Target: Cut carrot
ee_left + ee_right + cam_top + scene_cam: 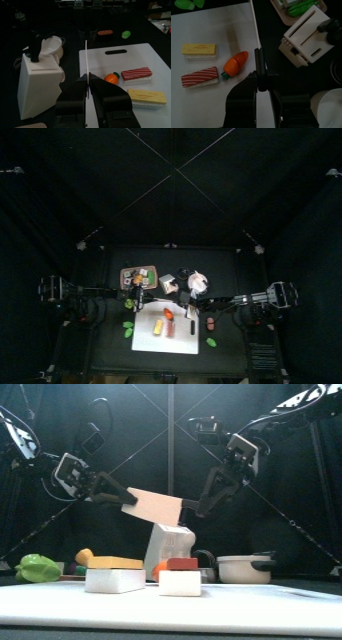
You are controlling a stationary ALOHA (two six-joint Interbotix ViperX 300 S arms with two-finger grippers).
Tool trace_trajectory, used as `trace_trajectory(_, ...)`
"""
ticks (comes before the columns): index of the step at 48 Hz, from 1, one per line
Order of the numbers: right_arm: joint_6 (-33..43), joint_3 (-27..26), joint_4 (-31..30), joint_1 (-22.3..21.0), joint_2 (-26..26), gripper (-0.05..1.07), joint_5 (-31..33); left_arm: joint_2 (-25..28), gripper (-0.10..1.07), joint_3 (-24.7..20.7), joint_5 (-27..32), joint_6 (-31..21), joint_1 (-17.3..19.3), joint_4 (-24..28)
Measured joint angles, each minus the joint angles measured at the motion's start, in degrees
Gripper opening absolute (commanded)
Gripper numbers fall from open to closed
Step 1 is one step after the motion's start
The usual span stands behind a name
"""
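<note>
The carrot (236, 64), a short orange piece with a green tip, lies on the white cutting board (211, 35) next to the red sushi piece (200, 78). It also shows in the left wrist view (113, 77) and the top view (170, 315). A white-bladed knife (158, 506) hangs above the board. My left gripper (127, 496) is shut on its left end, also seen in the left wrist view (87, 82). My right gripper (197, 506) is shut on its right end, also seen in the right wrist view (258, 82). The blade shows edge-on between both pairs of jaws.
A white knife block (40, 85) and a white pot (50, 46) stand behind the board. A yellow sushi piece (199, 50) is on the board. An orange-red stick (105, 33) and a green piece (125, 34) lie off the board. A tray of greens (298, 7) sits at the back.
</note>
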Motion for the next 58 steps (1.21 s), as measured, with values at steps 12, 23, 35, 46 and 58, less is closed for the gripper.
trace_trajectory(12,0.00,0.26,3.08,-0.18,-0.26,0.36,-0.26,0.00,0.49,0.00,-0.09,0.09,-0.09,-0.09)
trace_trajectory(23,-0.09,0.44,4.92,-0.26,-0.62,0.36,-0.26,0.00,0.49,0.00,-0.18,0.09,-0.26,0.00)
trace_trajectory(35,-0.09,0.62,6.86,-0.26,-0.62,0.35,0.26,0.00,0.49,-0.09,-0.18,0.00,-0.35,0.00)
trace_trajectory(46,-0.09,0.18,9.93,-0.26,-0.70,0.35,2.55,0.00,0.49,-0.35,-0.18,0.00,-0.35,0.09)
trace_trajectory(58,-0.26,-1.93,14.68,-0.26,-0.70,0.35,6.15,0.00,0.49,-0.44,-0.18,0.00,-0.26,0.44)
